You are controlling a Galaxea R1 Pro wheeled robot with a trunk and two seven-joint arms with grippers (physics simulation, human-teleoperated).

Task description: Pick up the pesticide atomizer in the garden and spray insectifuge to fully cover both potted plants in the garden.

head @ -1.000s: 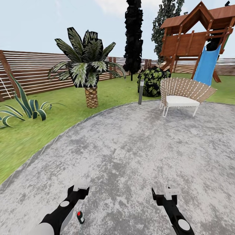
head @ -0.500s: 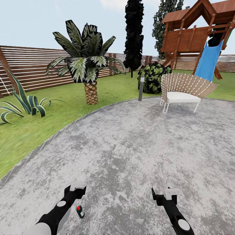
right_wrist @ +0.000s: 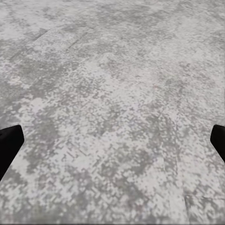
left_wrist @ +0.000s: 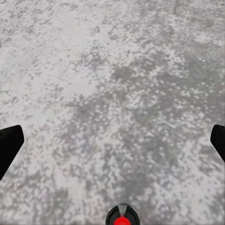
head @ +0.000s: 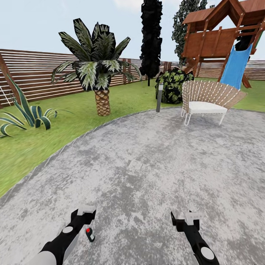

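Grey speckled paving (head: 147, 176) is spreading under both arms. The left gripper (head: 84, 213) and right gripper (head: 185, 220) are hanging low with jaws spread wide and empty, likely travelling. A small dark canister with a red top (head: 89, 234), possibly the atomizer, is sitting just beside the left gripper. Beyond the paving, a palm (head: 98, 73) and fence (head: 33, 79) are standing; the potted plants I cannot pick out.

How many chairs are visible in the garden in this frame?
1. A white wicker chair stands at the far right edge of the grey paving, in front of the blue slide. Others may lie outside the camera's field.
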